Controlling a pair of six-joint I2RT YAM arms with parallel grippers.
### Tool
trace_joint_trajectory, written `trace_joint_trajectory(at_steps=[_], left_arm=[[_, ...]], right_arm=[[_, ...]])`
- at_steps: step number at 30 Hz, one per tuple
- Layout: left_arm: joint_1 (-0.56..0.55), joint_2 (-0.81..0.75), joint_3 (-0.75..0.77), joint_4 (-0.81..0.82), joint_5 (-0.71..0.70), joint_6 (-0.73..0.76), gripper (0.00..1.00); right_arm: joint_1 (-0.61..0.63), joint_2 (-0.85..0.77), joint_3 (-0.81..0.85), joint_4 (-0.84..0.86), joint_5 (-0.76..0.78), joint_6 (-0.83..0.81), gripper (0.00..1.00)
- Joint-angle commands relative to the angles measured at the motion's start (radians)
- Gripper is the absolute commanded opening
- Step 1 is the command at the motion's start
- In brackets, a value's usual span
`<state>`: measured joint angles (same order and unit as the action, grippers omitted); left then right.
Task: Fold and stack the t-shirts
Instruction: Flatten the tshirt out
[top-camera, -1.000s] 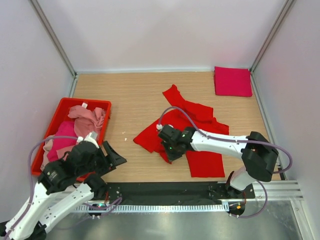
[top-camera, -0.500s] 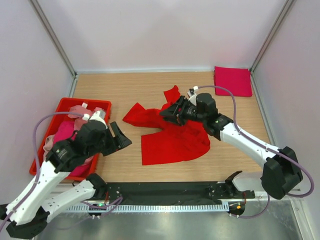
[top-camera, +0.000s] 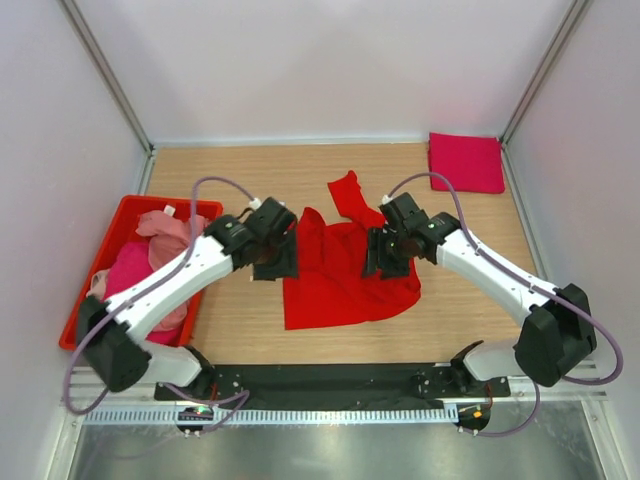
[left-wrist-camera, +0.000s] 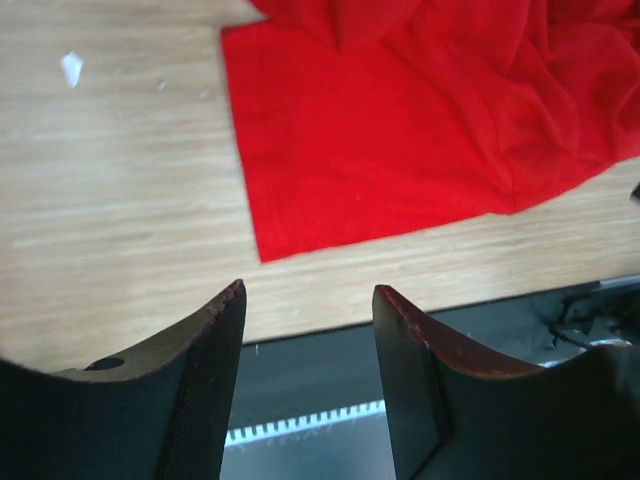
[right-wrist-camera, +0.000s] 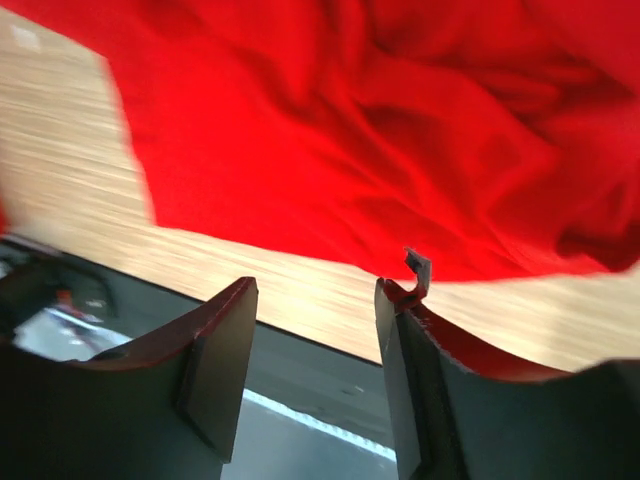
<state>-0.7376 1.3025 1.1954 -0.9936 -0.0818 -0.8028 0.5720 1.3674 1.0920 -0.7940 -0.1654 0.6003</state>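
One bright red t-shirt (top-camera: 340, 285) lies rumpled in the middle of the bench (top-camera: 230, 180), its near hem flat and its far half bunched; a magenta shirt (top-camera: 466, 162) sits folded in the far right corner; pink shirts (top-camera: 178, 233) fill the red bin (top-camera: 145, 201). The left pincer (left-wrist-camera: 308, 385) and right pincer (right-wrist-camera: 315, 365) flank the red shirt, both half open and empty; grabbing into the bunched folds could catch two layers and skew the fold.

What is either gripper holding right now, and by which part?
Nothing: left gripper and right gripper are open, empty, over the bright red cotton t-shirt.
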Motion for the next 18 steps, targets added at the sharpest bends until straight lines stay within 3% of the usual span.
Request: trace_joint_trajectory(at_steps=[1,3,6,10,16,18], left_arm=[[-0.002,0.128,0.065,0.076,0.024,0.097,0.54],[0.0,0.193,0.11,0.105,0.017,0.126,0.55],[0.009,0.323,0.199,0.098,-0.01,0.152,0.63],[0.035,0.47,0.291,0.081,-0.041,0.185,0.66],[0.056,0.604,0.372,0.066,-0.128,0.227,0.61],[0.061,0.641,0.389,0.064,-0.13,0.24,0.55]], right_arm=[[-0.001,-0.001,-0.069,-0.05,0.037,-0.051,0.52],[-0.001,0.016,-0.115,0.017,-0.009,-0.01,0.52],[-0.001,0.062,-0.142,0.062,-0.031,0.019,0.66],[0.0,0.11,-0.144,0.058,0.065,0.01,0.73],[-0.001,0.249,-0.1,0.032,0.202,-0.008,0.65],[-0.001,0.28,-0.086,0.01,0.227,0.0,0.62]])
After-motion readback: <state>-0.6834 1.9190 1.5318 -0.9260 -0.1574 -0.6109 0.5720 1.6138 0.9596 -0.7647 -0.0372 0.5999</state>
